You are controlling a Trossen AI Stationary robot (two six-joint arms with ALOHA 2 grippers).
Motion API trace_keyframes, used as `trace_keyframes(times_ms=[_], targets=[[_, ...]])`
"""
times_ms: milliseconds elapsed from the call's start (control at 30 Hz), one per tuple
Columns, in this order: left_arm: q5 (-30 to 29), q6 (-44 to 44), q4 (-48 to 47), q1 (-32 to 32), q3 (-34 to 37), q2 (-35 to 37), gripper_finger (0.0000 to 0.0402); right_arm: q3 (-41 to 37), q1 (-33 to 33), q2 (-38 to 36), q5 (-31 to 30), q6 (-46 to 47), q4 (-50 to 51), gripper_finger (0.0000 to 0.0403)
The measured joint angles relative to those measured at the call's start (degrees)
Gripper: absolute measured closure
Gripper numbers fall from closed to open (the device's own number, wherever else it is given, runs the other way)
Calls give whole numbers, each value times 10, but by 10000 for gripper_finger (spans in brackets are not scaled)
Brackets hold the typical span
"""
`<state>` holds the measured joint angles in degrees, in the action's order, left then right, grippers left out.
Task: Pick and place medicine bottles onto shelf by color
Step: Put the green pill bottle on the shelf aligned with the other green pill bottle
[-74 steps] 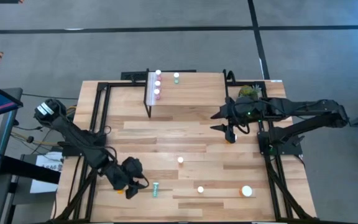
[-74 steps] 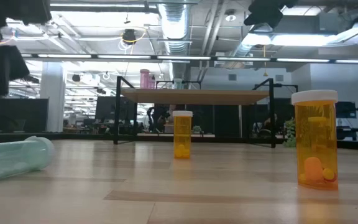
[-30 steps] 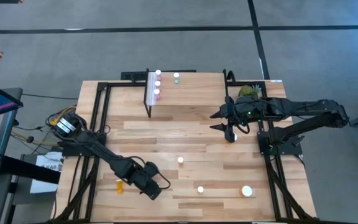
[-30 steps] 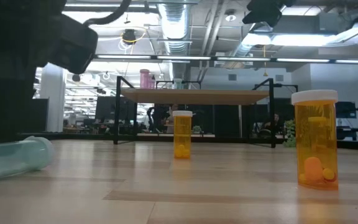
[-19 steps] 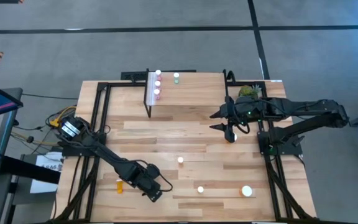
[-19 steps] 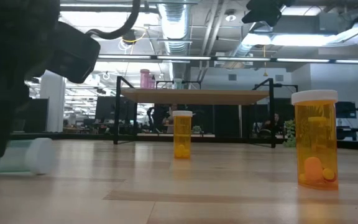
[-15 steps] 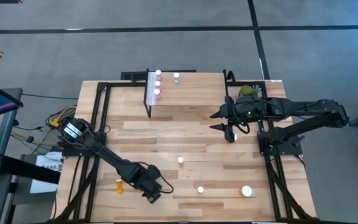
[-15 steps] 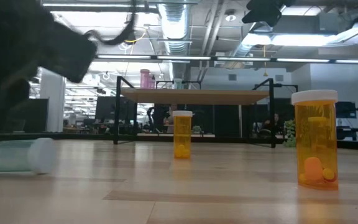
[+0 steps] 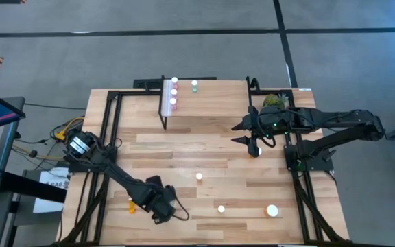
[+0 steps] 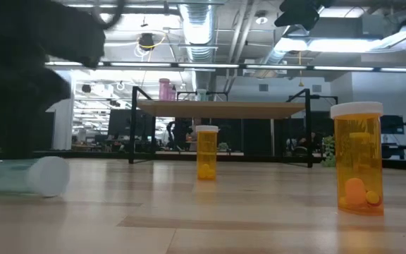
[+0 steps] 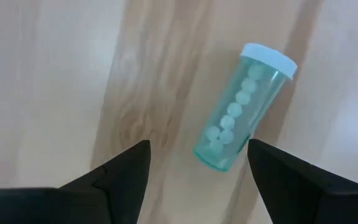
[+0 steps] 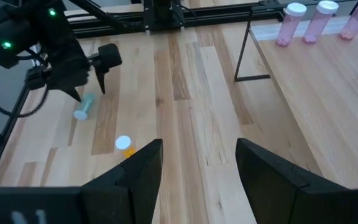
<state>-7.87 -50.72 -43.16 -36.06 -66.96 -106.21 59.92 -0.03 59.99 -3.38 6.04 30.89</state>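
Note:
A teal bottle (image 11: 244,109) with a white cap lies on its side on the table near the front left; it also shows in the low view (image 10: 27,176). My left gripper (image 11: 197,165) is open just above it, a finger on each side of the bottle's closed end, not touching; in the high view my left gripper (image 9: 162,209) hides the bottle. The shelf (image 9: 211,99) at the far side carries three pink bottles (image 9: 173,92) and a teal one (image 9: 195,85). My right gripper (image 9: 251,140) waits open over the table's right middle.
Orange bottles stand at the table's middle (image 9: 199,177), near front (image 9: 221,208) and front right, a wider one (image 9: 272,210). Another orange bottle (image 9: 132,204) lies left of my left gripper. A small green plant (image 9: 273,101) sits at the far right.
My left gripper has shifted a little toward the table's near left and come lower over the teal bottle. The bottle has turned about on the table, its cap end swinging round, and still lies on its side.

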Motion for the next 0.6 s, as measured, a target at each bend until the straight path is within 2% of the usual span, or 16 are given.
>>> trace_keyframes(times_ms=[200,600], targets=[[-36,113,8,-36,5,1,146,0,0,0,0,0,0,175],[-68,175,64,-51,34,2,146,0,0,5,0,0,-2,175]])
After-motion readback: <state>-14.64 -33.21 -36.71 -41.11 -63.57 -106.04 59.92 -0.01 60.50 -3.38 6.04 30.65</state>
